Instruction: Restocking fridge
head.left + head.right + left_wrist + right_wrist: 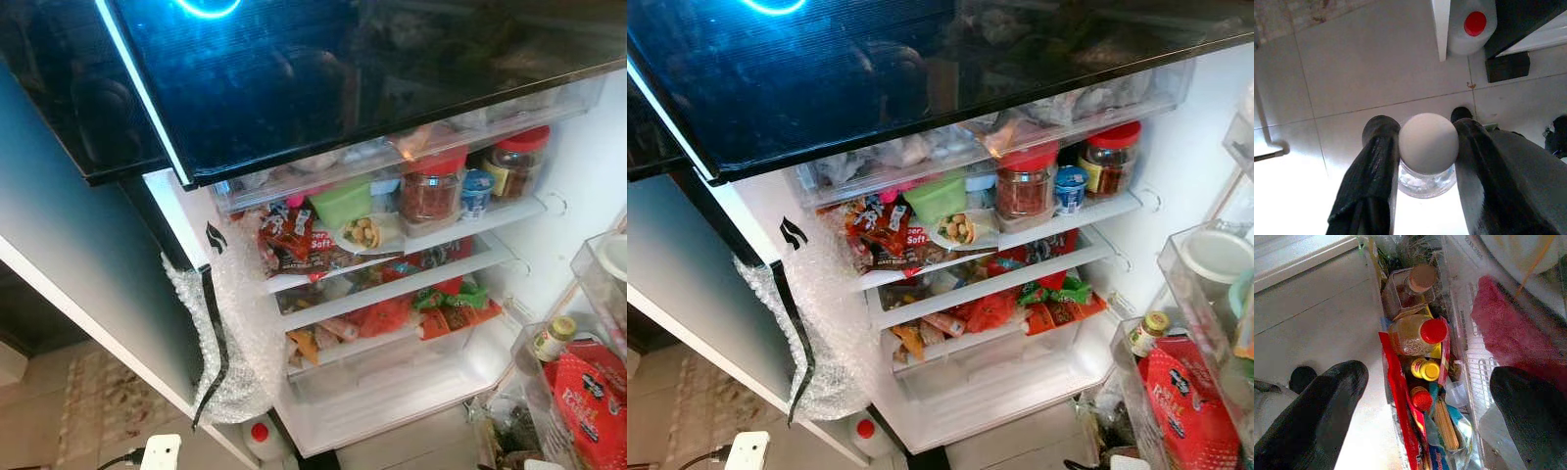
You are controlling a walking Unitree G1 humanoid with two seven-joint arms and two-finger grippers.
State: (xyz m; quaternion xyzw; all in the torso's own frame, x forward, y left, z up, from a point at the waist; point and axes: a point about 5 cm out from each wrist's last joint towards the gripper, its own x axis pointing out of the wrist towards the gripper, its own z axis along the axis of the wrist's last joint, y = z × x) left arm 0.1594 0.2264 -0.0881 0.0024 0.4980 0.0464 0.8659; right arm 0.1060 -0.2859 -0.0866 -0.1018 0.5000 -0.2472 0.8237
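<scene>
Between the left hand (pixel 1422 147) fingers sat a clear bottle w/ a round white cap (pixel 1428 142), clamped at the neck, long axis running along the fingers, cap toward the camera. Beyond it lay pale floor tile (pixel 1366 63) & a jug w/ red cap (pixel 1475 24) by the fridge base. Right hand (pixel 1425 406) was spread wide, holding nothing, hovering over the door bin (pixel 1462 323) crammed w/ sauce bottles & packets. Head views showed the fridge (pixel 549 245) open, shelves (pixel 392 289) packed w/ jars & snack packs. Judgement: left hand carries the stock item; fridge lies up & fwd of it, so the bottle likely needs lifting upright toward a free spot.
</scene>
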